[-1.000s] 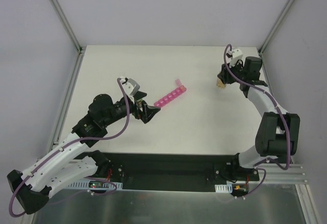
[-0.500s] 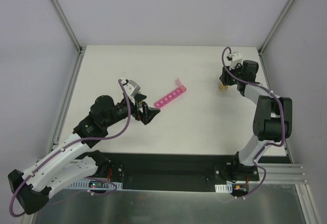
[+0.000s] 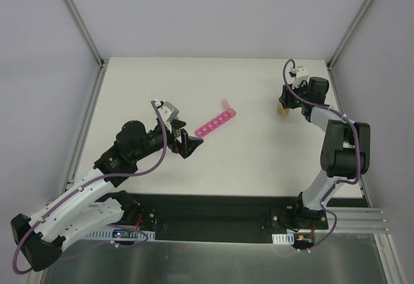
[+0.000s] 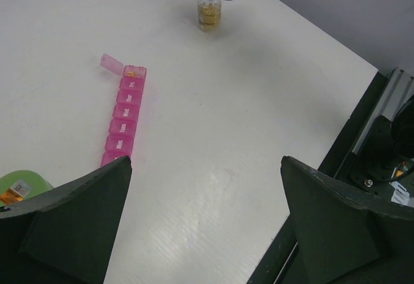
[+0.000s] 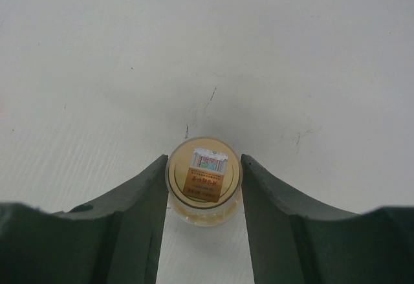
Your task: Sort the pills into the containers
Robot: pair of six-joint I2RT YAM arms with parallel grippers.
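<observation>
The containers are one long pink pill organizer (image 3: 217,123) (image 4: 123,119) lying mid-table, its far end lid flipped open (image 4: 111,63) over a compartment holding an amber pill (image 4: 131,73). More pills (image 5: 204,218) fill a small clear bottle (image 3: 282,109) (image 4: 209,13) (image 5: 204,180) standing upright at the far right, with a gold label on its cap. My right gripper (image 3: 283,105) (image 5: 204,159) reaches in at a slant from the right, its fingers pressed against both sides of the bottle. My left gripper (image 3: 187,145) (image 4: 206,161) hangs wide open just short of the organizer's near end, holding nothing.
A green bottle (image 4: 19,184) lies at the left, partly behind my left finger. The table's front edge and a metal rail (image 4: 381,109) run beside the open jaws. Grey walls close in the table (image 3: 259,161) on three sides.
The right arm has folded its elbow in toward the table's right edge, and the bottle has shifted slightly nearer, still between the fingers. The left arm has hardly moved.
</observation>
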